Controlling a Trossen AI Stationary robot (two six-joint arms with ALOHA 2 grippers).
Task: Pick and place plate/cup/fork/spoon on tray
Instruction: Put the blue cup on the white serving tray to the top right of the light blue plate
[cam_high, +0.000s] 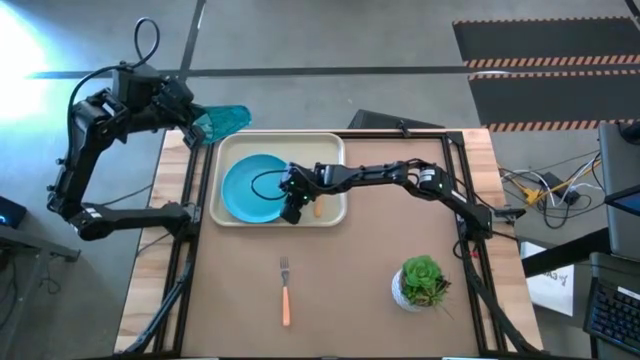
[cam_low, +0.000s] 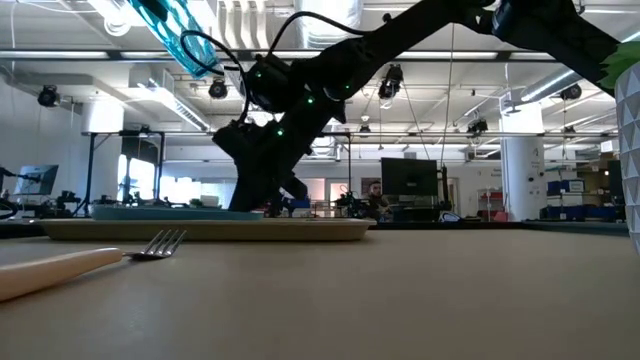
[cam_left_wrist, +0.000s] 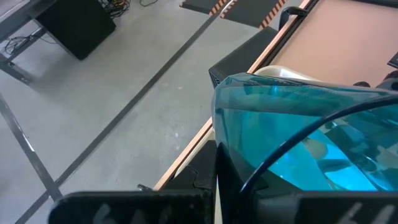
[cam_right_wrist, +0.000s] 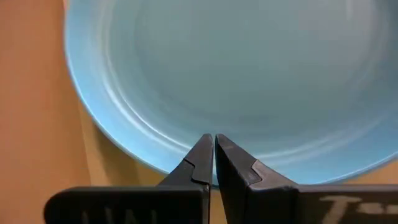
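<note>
**Plate on the tray, cup held aloft, fork on the table**

The large cream-beige rectangular tray (cam_high: 333, 212) with a raised rim lies at the far left part of the brown table (cam_high: 350, 290). The round sky-blue plate (cam_high: 248, 190) sits flat on its left half. The right gripper (cam_high: 293, 207) hangs low over the tray just beside the plate's right edge, its fingers (cam_right_wrist: 202, 158) pressed together with nothing between them. An orange handle, likely the spoon (cam_high: 318, 208), shows just beside that gripper on the tray. The left gripper (cam_high: 196, 128) is raised past the tray's far left corner, clamped on the translucent teal-blue cup (cam_high: 225, 120), which lies tilted on its side. The slim orange-handled fork (cam_high: 285, 292) lies on the table nearer the front, well apart from the tray. A green leafy plant in a white pot (cam_high: 421, 283) stands to its right.
</note>
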